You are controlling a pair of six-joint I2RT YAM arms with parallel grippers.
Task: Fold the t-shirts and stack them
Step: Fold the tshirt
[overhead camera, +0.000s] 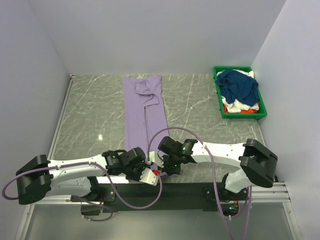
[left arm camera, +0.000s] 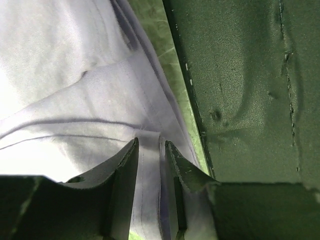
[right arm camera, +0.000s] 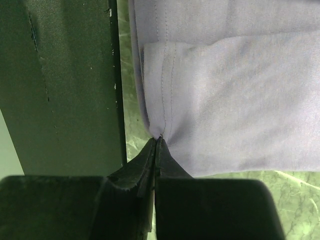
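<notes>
Writing: none legible | left gripper [left arm camera: 150, 150] part open around, right gripper [right arm camera: 156, 145] clamped on: long folded lavender cloth t-shirt [overhead camera: 144, 112] hem | green plastic bin [overhead camera: 218, 95]: holds navy t-shirt [overhead camera: 240, 85], far right.

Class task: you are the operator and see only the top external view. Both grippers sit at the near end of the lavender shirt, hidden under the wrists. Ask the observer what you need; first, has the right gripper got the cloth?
Observer: Yes. The right gripper is shut, pinching the lavender shirt at its stitched hem corner.
Operator: And the left one?
Observer: The left gripper has a strip of hem between its fingers, which stand slightly apart around it.
Operator: Where is that hem relative to the table edge?
Observer: In the right wrist view it lies beside the dark edge strip.
</notes>
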